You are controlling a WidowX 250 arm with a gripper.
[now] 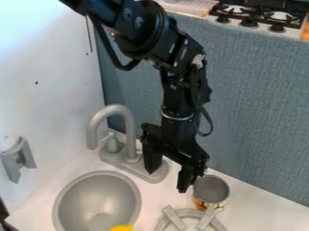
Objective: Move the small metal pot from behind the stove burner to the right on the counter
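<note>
1. The pincer (pixel 170 175) hangs above the counter (pixel 264 205), its two fingers spread wide, with nothing held between them.
2. The can (pixel 211 190) stands upright and open-topped just right of the pincer, on the far side of the ring with two grey bars (pixel 174 217); the sink (pixel 96 201) is to the left.
3. It looks like thin metal: probably light, fairly stiff, a bit slippery, easily tipped.
4. Opposite sides of the wall, below the rim, should give the steadiest hold.
</note>
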